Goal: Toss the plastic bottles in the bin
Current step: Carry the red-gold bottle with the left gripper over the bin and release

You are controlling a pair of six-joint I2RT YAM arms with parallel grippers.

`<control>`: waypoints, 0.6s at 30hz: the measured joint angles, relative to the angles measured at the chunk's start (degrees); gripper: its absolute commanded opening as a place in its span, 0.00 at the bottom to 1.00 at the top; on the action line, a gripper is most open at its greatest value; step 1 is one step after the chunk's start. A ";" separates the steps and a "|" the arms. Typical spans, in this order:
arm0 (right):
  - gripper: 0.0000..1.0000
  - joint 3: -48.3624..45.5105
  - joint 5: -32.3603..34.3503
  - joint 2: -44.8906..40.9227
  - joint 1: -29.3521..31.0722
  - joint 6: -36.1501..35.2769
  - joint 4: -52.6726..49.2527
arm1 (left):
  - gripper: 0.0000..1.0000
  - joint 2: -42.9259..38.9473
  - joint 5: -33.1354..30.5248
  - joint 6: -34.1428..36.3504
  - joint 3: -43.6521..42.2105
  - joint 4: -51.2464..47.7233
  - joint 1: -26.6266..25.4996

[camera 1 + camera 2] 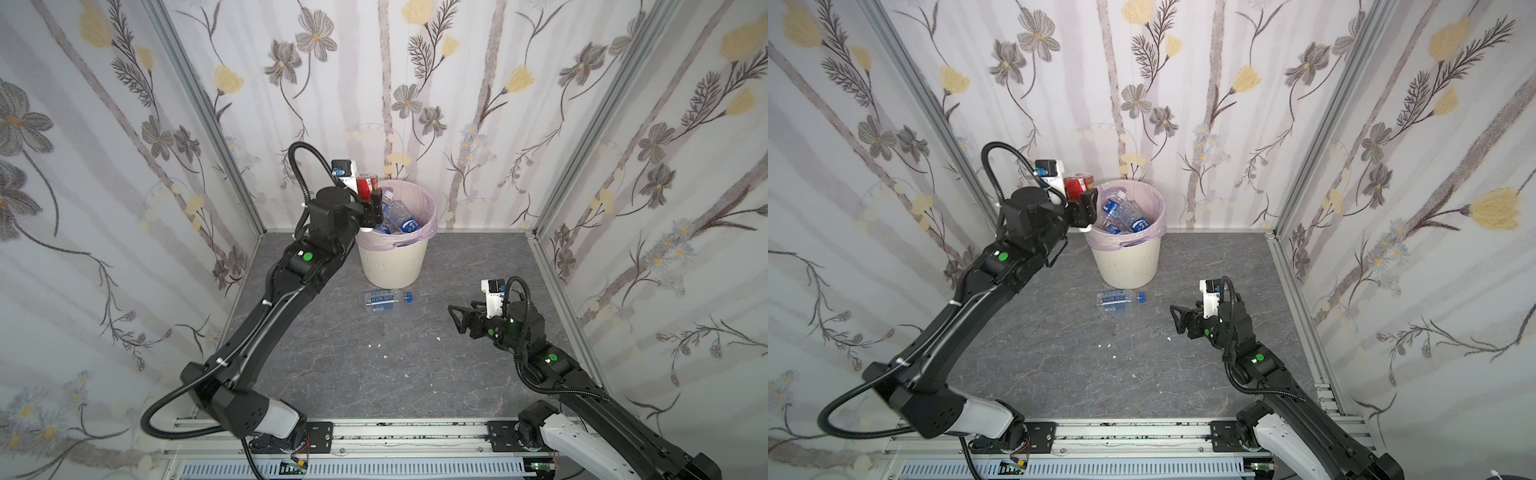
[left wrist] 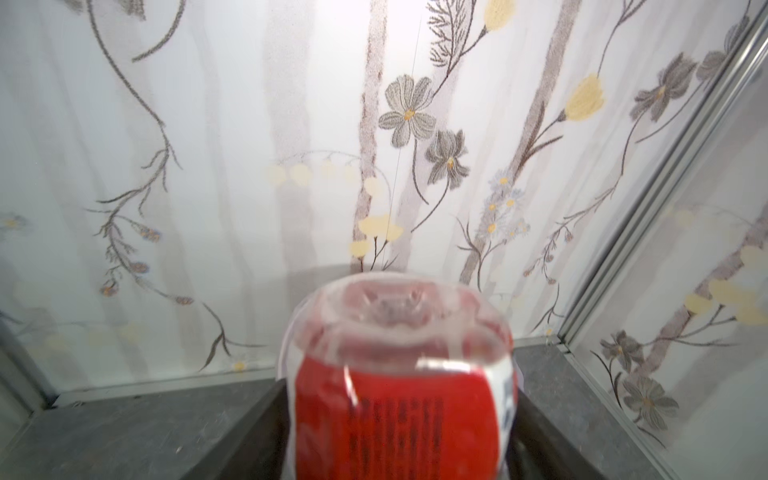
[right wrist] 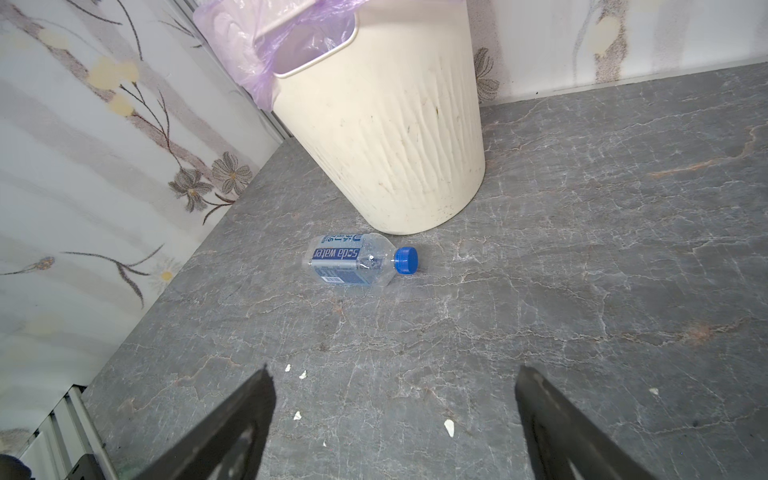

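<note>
A bottle with a red label (image 1: 366, 187) (image 2: 399, 374) stands base-up between the wide-apart jaws of my left gripper (image 1: 370, 198), by the far left rim of the bin (image 1: 395, 266). It is blurred in the left wrist view, and I see both pads against its sides. The cream bin with its pink liner holds several clear plastic bottles (image 1: 399, 220) with blue labels. One more clear bottle with a blue cap (image 1: 384, 300) (image 3: 357, 259) lies on its side on the floor in front of the bin. My right gripper (image 1: 455, 320) (image 3: 392, 415) hangs open and empty, low over the floor to the right of it.
The grey marbled floor (image 1: 457, 257) carries a few small white scraps (image 3: 449, 427) near the right gripper. Flowered walls close the cell on three sides, and the bin stands near the back wall. A metal rail (image 1: 395, 432) runs along the front edge.
</note>
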 measured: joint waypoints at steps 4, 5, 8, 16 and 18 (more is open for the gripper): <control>0.92 0.15 0.85 0.15 1.70 -0.04 -0.11 | 1.00 7.19 2.84 -0.26 4.24 -4.22 1.25; 0.92 0.20 0.79 0.15 1.97 -0.39 -0.11 | 1.00 6.82 3.52 -0.26 3.37 -4.81 1.16; 0.91 0.63 -0.92 0.33 2.71 -3.08 -0.11 | 1.00 3.43 3.63 -0.11 -0.46 -5.16 1.20; 0.90 8.02 -5.16 11.32 6.12 -10.86 0.02 | 1.00 -13.27 2.56 1.86 -17.07 -5.18 1.79; 0.90 10.38 -5.22 14.86 8.44 -13.64 0.11 | 1.00 -18.23 1.79 2.49 -22.01 -5.31 2.47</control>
